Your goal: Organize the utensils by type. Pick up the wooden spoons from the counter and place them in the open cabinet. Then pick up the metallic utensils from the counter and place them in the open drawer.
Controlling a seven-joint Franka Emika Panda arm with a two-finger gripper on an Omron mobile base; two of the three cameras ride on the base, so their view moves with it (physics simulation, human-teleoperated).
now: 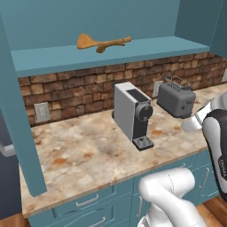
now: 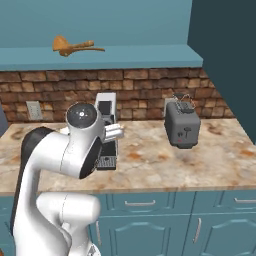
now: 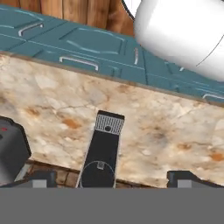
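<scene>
Two orange-brown wooden spoons [image 1: 104, 43] [image 2: 75, 47] lie crossed on the teal shelf of the open cabinet [image 1: 146, 49] [image 2: 150, 56], above the brick wall. My gripper [image 3: 111, 179] is open with nothing between its dark fingertips [image 3: 43, 177]. It hangs by the front edge of the marbled counter [image 1: 84, 153] [image 2: 215, 160] [image 3: 170, 127], looking down on the coffee machine. The metallic utensils and the open drawer are out of view.
A white and black coffee machine [image 1: 133, 115] [image 2: 106, 135] [image 3: 103, 151] stands mid-counter, with a grey toaster [image 1: 176, 98] [image 2: 181, 125] [image 3: 11, 148] to its right. Shut teal drawer fronts [image 1: 88, 201] [image 2: 145, 205] [image 3: 83, 41] run below the counter edge. A wall socket [image 1: 42, 111] sits on the bricks.
</scene>
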